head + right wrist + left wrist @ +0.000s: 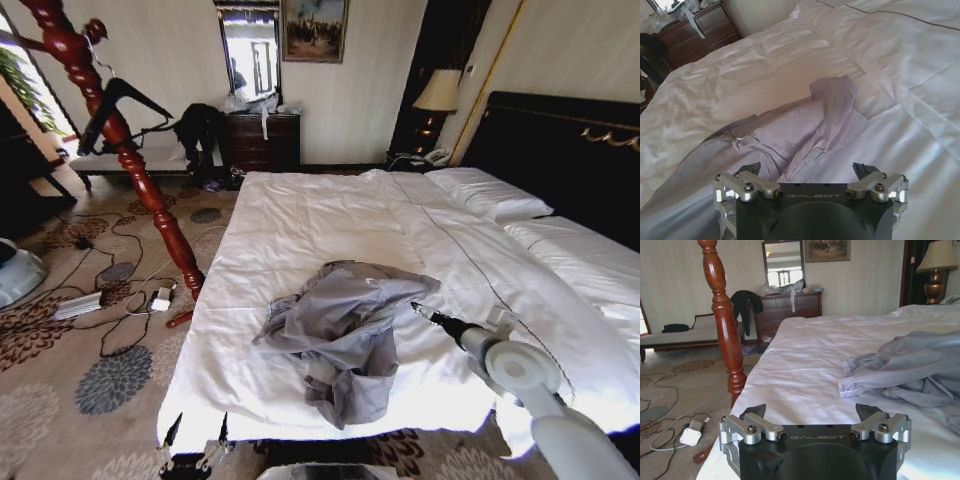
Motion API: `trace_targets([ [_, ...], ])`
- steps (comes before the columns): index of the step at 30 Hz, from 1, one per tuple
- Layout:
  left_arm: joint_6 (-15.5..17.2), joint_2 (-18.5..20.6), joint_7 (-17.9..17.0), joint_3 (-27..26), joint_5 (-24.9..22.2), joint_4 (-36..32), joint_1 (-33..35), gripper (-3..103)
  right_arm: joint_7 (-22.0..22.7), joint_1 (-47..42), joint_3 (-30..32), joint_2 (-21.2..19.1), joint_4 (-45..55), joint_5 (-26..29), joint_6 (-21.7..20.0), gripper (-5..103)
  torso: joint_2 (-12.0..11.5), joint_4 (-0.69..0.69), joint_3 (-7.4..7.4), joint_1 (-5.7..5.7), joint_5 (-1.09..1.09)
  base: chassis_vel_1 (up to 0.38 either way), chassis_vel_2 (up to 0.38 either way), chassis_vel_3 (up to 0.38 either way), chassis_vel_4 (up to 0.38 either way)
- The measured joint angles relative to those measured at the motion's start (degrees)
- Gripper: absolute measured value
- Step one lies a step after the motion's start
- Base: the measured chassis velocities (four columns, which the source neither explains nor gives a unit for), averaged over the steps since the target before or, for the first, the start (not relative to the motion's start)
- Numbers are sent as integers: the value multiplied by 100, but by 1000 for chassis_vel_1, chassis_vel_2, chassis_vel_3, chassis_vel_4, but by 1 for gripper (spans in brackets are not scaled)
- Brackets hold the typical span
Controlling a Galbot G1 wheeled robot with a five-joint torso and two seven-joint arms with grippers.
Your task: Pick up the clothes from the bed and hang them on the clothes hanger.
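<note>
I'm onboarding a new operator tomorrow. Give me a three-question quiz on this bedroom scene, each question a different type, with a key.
1. True or false: the grey jacket hangs on the black hanger.
2. Multiple choice: the right end effector is
A. shut on the jacket
B. open at the jacket's edge
C. over the pillows
3. Fill in: the black hanger hangs on the red wooden ____.

Key:
1. False; the jacket lies crumpled on the bed.
2. B; the right wrist view shows open fingers above the fabric. The left end effector, also open, sits at the bed's foot.
3. Coat stand.
</note>
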Motion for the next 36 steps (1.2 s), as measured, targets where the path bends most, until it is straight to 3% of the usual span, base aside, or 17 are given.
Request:
trace_targets([
  [15, 11, -113, -21, -44, 67, 13, 57, 100, -138, 1019, -773, 298, -1200, -328, 37, 97, -1, 1, 1, 1, 1, 0, 0, 0, 0],
  [17, 13, -118, -23, -20, 95, 17, 69, 100, -137, 1133, -833, 299, -1290, -328, 49, 87, -1, 0, 1, 1, 1, 0, 0, 0, 0],
  [20, 15, -110, -24, -16, 108, 32, 77, 100, -137, 1213, -875, 304, -1355, -326, 54, 82, -1, 0, 1, 1, 1, 0, 0, 0, 0],
  [23, 36, -90, -27, -35, 113, 35, 78, 100, -123, 1359, -973, 355, -1509, -270, 51, 66, -1, 0, 1, 1, 0, 0, 0, 0, 0],
  [25, 41, -86, -27, -49, 110, 29, 77, 100, -112, 1378, -983, 369, -1534, -254, 50, 66, 0, 0, 1, 1, 1, 0, 0, 0, 0],
  [26, 59, -76, -27, -101, 74, 2, 69, 100, -93, 1410, -992, 406, -1602, -224, 50, 54, -1, 1, 1, 1, 1, 0, 0, 0, 0],
  [27, 75, -69, -27, -135, 46, -14, 59, 100, -86, 1415, -992, 418, -1630, -213, 52, 54, -1, 0, 1, 1, 1, 0, 0, 0, 0],
  [29, 96, -56, -28, -172, 15, -27, 46, 100, -82, 1416, -992, 431, -1653, -194, 57, 44, -1, 0, 1, 1, 1, 0, 0, 0, 0],
  [31, 107, -44, -27, -190, -3, -30, 36, 100, -83, 1415, -991, 434, -1658, -189, 61, 44, -1, 0, 1, 1, 1, 0, 0, 0, 0],
  [32, 120, -30, -28, -202, -17, -30, 20, 100, -83, 1417, -991, 438, -1661, -178, 64, 32, -1, 0, 0, 1, 1, 0, 0, 0, 0],
  [33, 129, -24, -28, -204, -23, -25, 8, 100, -84, 1428, -991, 440, -1663, -165, 64, 32, 0, -1, 1, 1, 1, 0, 0, 0, 0],
  [36, 153, -17, -28, -198, -33, 1, -32, 100, -85, 1451, -992, 438, -1662, -113, 63, 16, -1, 1, 0, 1, 1, 0, 0, 0, 0],
])
